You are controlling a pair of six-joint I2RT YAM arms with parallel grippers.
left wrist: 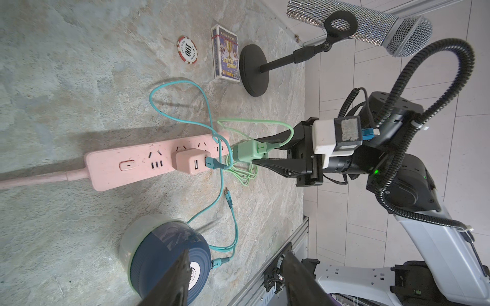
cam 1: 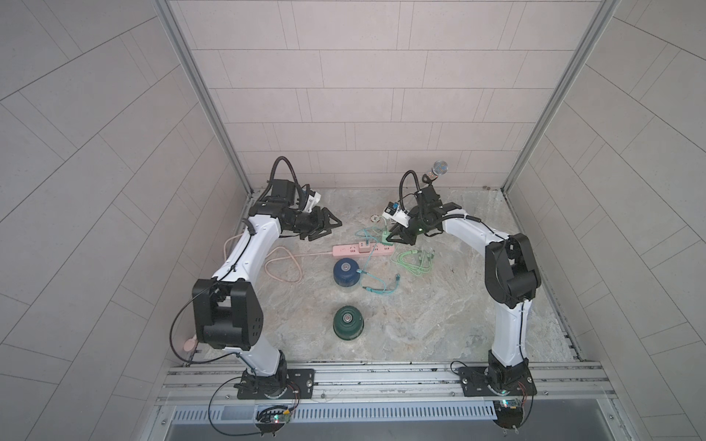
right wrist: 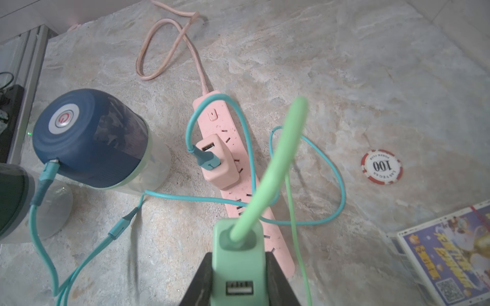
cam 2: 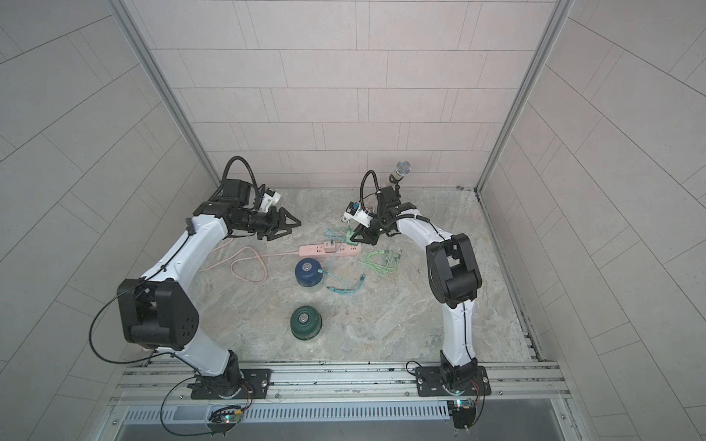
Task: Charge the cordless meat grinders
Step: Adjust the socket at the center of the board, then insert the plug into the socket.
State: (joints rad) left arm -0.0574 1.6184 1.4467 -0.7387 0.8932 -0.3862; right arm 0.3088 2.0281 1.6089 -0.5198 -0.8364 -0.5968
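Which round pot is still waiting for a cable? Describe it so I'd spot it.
Find the long pink power strip. Toward the metal base rail from it sits the dark blue grinder, a teal cable in its side. Even nearer that rail stands the dark green grinder, alone, no cable attached.

Pale grey rectangular-tile walls [cam 1: 344,95] on 3 sides, w/ silver aluminium corner posts [cam 1: 208,103] at the back. Bottom is a beige-grey marbled stone-look slab [cam 1: 439,305]. Silver aluminium rail [cam 1: 382,376] along the front edge, grey slotted strip [cam 1: 382,412] right beside it. Light's soft & even tbh.
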